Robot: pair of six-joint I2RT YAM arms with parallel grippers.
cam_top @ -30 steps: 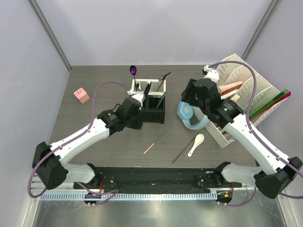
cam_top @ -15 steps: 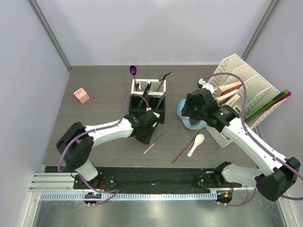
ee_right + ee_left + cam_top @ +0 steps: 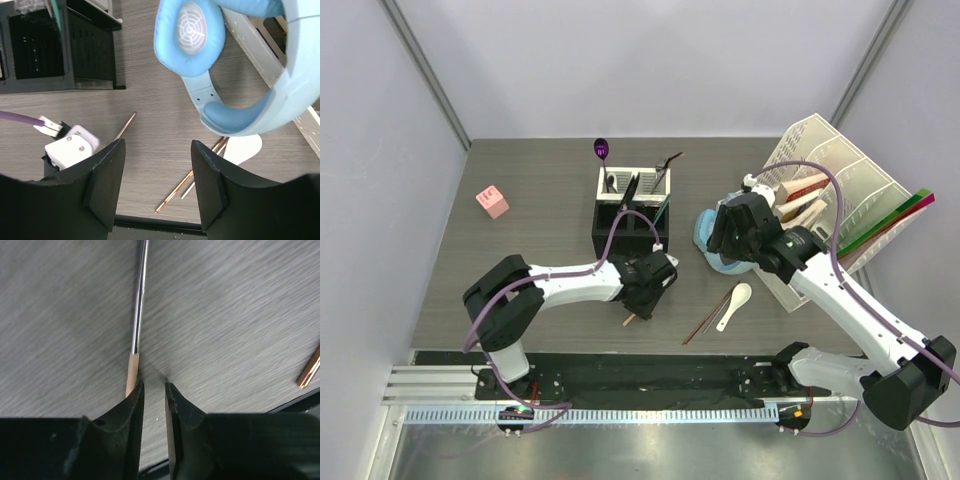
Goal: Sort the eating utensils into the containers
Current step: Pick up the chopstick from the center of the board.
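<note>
Left wrist view: my left gripper [image 3: 154, 387] sits low over the grey wood-grain table [image 3: 240, 315], its tips a narrow slit apart with nothing between them. The slim silver chopstick with a tan end [image 3: 138, 315] lies flat, its tan end at one fingertip. My right gripper [image 3: 157, 146] hangs wide and empty, near the black compartment caddy [image 3: 45, 50].

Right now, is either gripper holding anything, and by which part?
Nothing. The left gripper, jaws barely apart, sits beside the tan-tipped silver chopstick; the right gripper is open, empty.
</note>
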